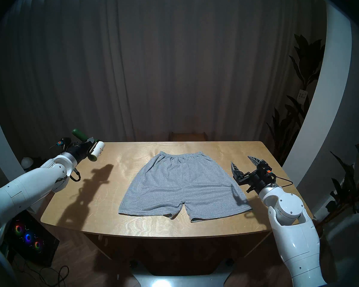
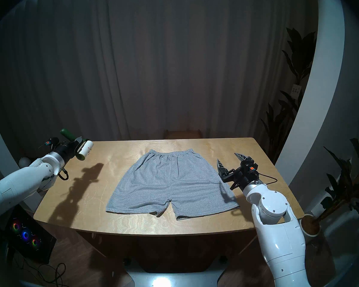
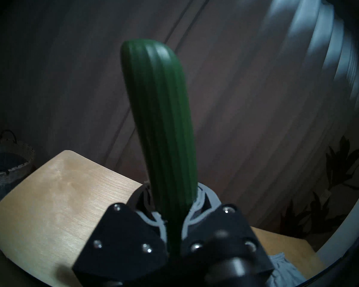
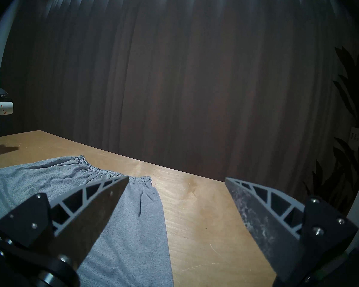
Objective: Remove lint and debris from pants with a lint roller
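Note:
The grey shorts (image 1: 180, 185) lie flat in the middle of the wooden table (image 1: 112, 220), waistband at the far side. They also show in the right wrist view (image 4: 50, 176). My left gripper (image 1: 87, 144) is shut on the lint roller's green ribbed handle (image 3: 160, 125) and holds it in the air over the table's far left corner. Its white roll (image 1: 96, 153) points toward the shorts and carries a few red and dark specks (image 4: 2, 110). No specks show on the shorts. My right gripper (image 1: 241, 160) is open and empty, in the air by the shorts' right edge.
A dark curtain hangs behind the table. A low wooden stool (image 1: 188, 135) stands behind the far edge. Plants (image 1: 307, 73) stand at the right. A computer case with lit fans (image 1: 27, 236) sits on the floor at the left, and a basket (image 3: 6, 162) beyond the table's left corner.

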